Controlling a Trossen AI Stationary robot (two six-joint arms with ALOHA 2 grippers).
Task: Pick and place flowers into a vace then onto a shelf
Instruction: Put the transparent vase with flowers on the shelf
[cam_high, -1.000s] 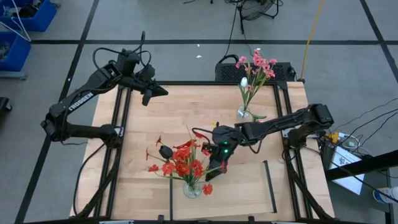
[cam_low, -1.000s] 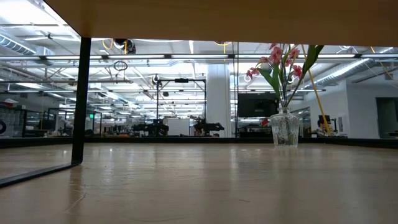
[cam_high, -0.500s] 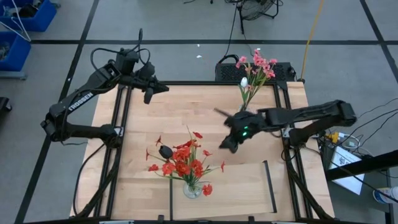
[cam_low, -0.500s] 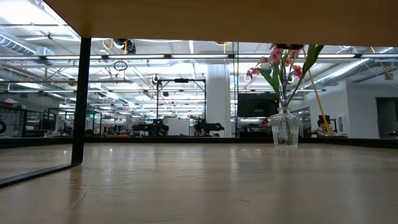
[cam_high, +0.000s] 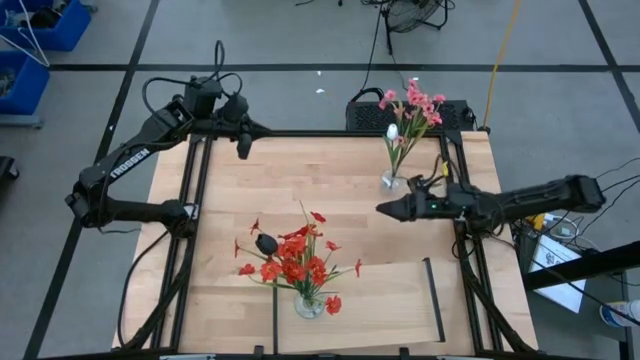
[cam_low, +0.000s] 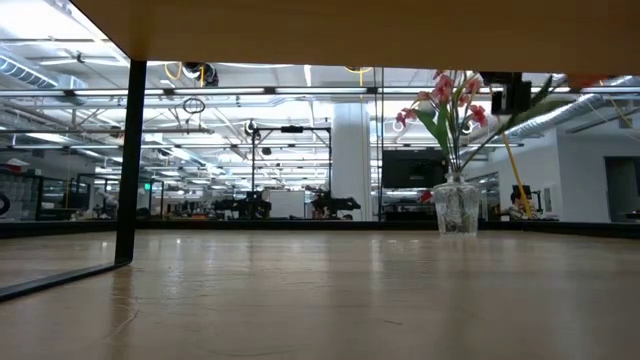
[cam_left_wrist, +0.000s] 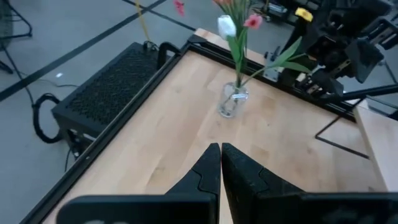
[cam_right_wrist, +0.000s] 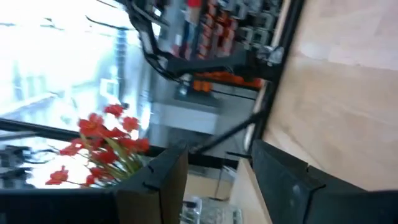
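Two bunches of flowers, each standing in a small clear vase. Red flowers (cam_high: 296, 262) with a dark bud among them, upright in a glass vase (cam_high: 309, 305) on the shelf (cam_high: 385, 300) at the near edge of the table (cam_high: 290, 180), left of the shelf's middle; seen also in the right wrist view (cam_right_wrist: 102, 143). Pink flowers (cam_high: 412, 110) with a white tulip bud (cam_high: 392, 131), in a second vase (cam_high: 392, 181) at the far right of the table, off the shelf; seen in the low view (cam_low: 452, 110) and the left wrist view (cam_left_wrist: 231, 37) as well. Thin black rails at the shelf's short sides, the right one (cam_high: 433, 300) plainly visible.

Right claw (cam_high: 383, 209) hanging over the table just near of the pink bunch's vase, pointing left, arm stretched in from the right edge; fingers (cam_right_wrist: 283, 180) spread apart with nothing between them, released. Well apart from the red flowers.

Left claw (cam_high: 243, 150) waiting above the far left corner of the table, fingers (cam_left_wrist: 208, 171) pressed together, clenched on nothing, aimed across toward the pink bunch.
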